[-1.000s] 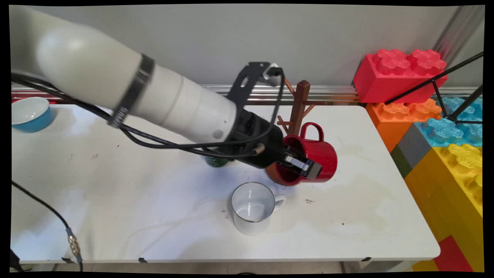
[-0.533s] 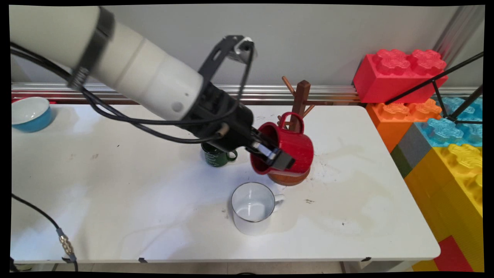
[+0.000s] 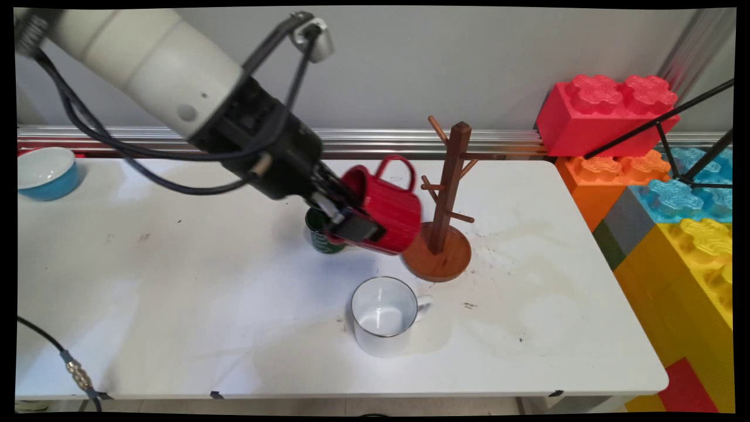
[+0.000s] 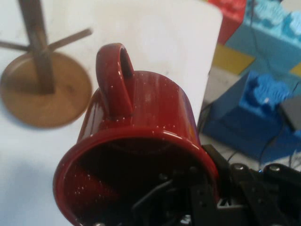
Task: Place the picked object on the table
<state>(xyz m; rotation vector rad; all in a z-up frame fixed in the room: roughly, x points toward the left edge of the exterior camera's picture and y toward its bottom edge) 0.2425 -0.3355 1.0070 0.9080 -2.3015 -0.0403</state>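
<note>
Fingers point(image 3: 351, 225) grip red mug point(image 3: 384, 211) beside mug tree point(image 3: 446, 193).

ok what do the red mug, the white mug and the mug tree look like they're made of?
Red mug, held in the hand: glossy, faintly speckled, probably enamelled metal or glazed ceramic. White mug: thin dark rim, shiny inside, looks like enamelled steel. Mug tree: brown pegs, post and round base, likely stained wood.

White table point(image 3: 176, 305) bears white mug point(image 3: 384, 315), green mug point(image 3: 319, 235), wooden rack point(image 3: 445, 205), blue bowl point(image 3: 44, 171).
</note>
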